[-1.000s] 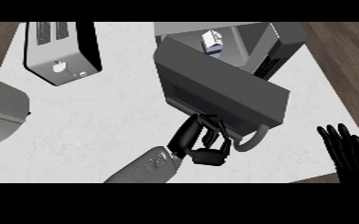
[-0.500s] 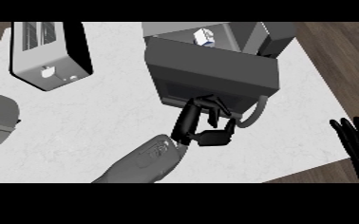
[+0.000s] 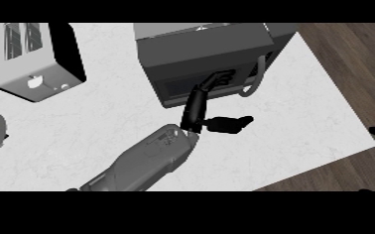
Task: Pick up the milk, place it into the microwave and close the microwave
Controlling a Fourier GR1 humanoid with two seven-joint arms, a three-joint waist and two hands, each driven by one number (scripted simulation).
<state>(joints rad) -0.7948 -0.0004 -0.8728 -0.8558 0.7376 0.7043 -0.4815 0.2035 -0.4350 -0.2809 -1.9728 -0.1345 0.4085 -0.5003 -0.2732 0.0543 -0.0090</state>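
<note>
The dark grey microwave (image 3: pixel 205 32) stands at the back middle of the white counter (image 3: pixel 293 124). Its door (image 3: pixel 212 54) is swung against the body, and I cannot tell whether it is fully latched. The curved door handle (image 3: pixel 254 82) hangs at the door's right side. The milk is hidden from view. My left hand (image 3: pixel 195 113) reaches up from the lower middle, its straight fingers (image 3: pixel 207 85) pressed on the door's lower part and its thumb (image 3: pixel 233 124) sticking out to the right. Only a dark sliver of my right hand (image 3: pixel 372 130) shows at the right edge.
A silver toaster (image 3: pixel 36 59) stands at the back left. Part of a grey object (image 3: pixel 2 129) shows at the left edge. The counter's right edge runs diagonally, with wooden floor (image 3: pixel 344 54) beyond it.
The microwave door has swung from open to against the body, and the milk inside is no longer visible. My left hand followed it upward. The right hand slid almost out of view.
</note>
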